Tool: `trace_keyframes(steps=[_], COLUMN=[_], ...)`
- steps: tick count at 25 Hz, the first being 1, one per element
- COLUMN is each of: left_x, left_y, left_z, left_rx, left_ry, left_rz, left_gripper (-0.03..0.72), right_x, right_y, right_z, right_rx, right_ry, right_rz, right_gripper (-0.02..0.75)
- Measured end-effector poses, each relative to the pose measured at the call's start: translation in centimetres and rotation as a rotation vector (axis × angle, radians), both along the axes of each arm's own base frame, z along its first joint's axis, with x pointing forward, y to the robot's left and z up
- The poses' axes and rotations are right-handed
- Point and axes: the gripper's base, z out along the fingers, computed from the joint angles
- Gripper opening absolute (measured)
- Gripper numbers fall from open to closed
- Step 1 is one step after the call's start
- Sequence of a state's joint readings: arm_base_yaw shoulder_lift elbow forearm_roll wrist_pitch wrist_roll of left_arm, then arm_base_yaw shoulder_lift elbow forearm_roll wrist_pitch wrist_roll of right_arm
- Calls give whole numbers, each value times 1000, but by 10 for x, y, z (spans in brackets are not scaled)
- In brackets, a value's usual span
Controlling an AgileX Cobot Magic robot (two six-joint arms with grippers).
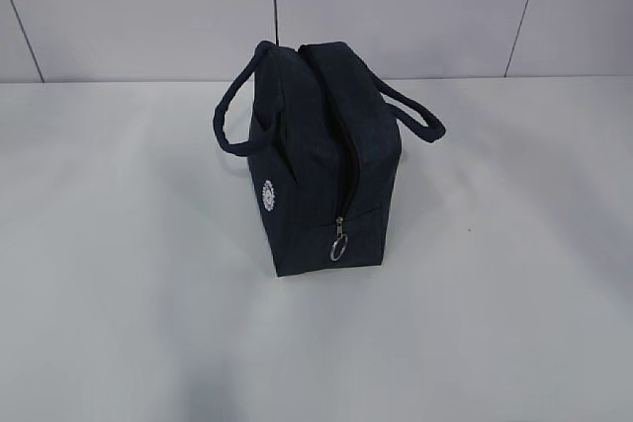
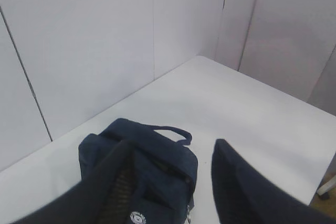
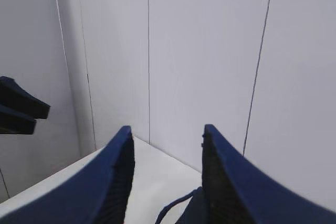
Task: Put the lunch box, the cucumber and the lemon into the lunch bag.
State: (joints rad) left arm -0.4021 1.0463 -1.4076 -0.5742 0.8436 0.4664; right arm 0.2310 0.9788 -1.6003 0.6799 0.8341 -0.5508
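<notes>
The dark navy lunch bag [image 1: 316, 160] stands upright in the middle of the white table [image 1: 119, 274], with a loop handle hanging on each side. Its ring pull [image 1: 339, 244] hangs at the near end face, and a round white logo [image 1: 268, 195] marks its left side. Neither arm shows in the exterior view. My left gripper [image 2: 173, 145] hovers open above and beside the lunch bag [image 2: 152, 156], with nothing held. My right gripper [image 3: 167, 129] is open and empty, raised toward the wall, with a bag handle [image 3: 173, 205] low between its fingers. The lunch box, cucumber and lemon are out of view.
Grey wall panels [image 1: 396, 7] close off the back of the table. A table corner [image 2: 202, 59] meets the walls beyond the bag. A dark gripper part [image 3: 21, 111] shows at the left edge of the right wrist view.
</notes>
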Motion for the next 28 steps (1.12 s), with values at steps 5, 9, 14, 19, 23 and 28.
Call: trace_keyframes(steps=[5,9,14,19,23,28], left_x=[-34,-58,-86,-106,-116,-119], left_y=[16,27,39,48,53,53], left_z=[-31,-49,-66,-91,-108,-113], left_rx=[10,28,50,66,90,103], left_ry=[15,3,-9,-6,2,26], left_rz=[12,21,13,11,13,-4], left_gripper=[325,323,321,321,321,321], right_x=[-22,-26,-38,-41,-38,-30], right_y=[-6,-6,-3,1,3,4], right_z=[-43,-80,-122,-170,-190,-192], right_rx=[15,28,53,-24,-47,-21], right_ry=[56,151,274,460,539,545], right_rz=[-16,4,60,124,136,118], right_gripper=[320,319,319,319,319,316])
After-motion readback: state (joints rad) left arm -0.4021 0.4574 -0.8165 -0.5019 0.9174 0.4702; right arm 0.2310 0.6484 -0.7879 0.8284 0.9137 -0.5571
